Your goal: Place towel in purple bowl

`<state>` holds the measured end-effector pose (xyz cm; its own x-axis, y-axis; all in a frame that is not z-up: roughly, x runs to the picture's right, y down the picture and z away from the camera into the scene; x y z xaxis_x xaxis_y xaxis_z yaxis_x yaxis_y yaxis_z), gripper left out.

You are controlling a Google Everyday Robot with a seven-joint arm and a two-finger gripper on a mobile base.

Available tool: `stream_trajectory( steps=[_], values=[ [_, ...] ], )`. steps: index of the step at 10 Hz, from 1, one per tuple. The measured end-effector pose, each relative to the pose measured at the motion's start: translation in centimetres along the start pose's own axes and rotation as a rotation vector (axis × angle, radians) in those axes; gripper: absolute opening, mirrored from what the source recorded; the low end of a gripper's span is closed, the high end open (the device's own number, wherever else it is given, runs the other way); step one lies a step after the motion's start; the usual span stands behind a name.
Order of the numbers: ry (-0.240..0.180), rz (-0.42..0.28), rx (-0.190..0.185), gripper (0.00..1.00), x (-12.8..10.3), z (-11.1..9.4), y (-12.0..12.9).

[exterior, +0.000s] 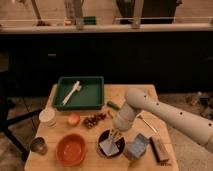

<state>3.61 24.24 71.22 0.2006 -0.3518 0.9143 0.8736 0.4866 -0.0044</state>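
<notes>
Towel (pixel 107 146): pale blue-grey cloth, creased, lying inside the purple bowl (pixel 120 148), directly under the gripper tip.
Jaws: state cannot be told; the tip meets the upper edge of the cloth.
Gripper (pixel 113 135): pointed down into the purple bowl, at its rear half, on the end of the white arm (pixel 165 116) that enters from the right.
Purple bowl: upright on the table (pixel 56 131), front centre.
Blue sponge block (pixel 137 146): just right of the purple bowl.
Dark oblong object (pixel 160 149): right of the sponge block, near the table edge.
Orange bowl (pixel 71 149): left of the purple bowl, close but apart.
Metal cup (pixel 38 145): left of the orange bowl.
Grapes (pixel 93 120): behind the two bowls.
Round fruit (pixel 73 119): just left of the grapes.
White container (pixel 47 116): left edge.
Green tray (pixel 92 100): at the back, holding a white utensil (pixel 71 92).
</notes>
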Motion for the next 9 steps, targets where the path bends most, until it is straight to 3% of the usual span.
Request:
stream_trajectory(
  steps=[6,7,9],
  values=[
    [-0.001,0.001,0.0,0.0,0.01,0.04,0.02],
    [-0.001,0.0,0.0,0.03,0.01,0.05,0.02],
    [-0.001,0.001,0.0,0.24,0.02,0.03,0.04]
  ],
)
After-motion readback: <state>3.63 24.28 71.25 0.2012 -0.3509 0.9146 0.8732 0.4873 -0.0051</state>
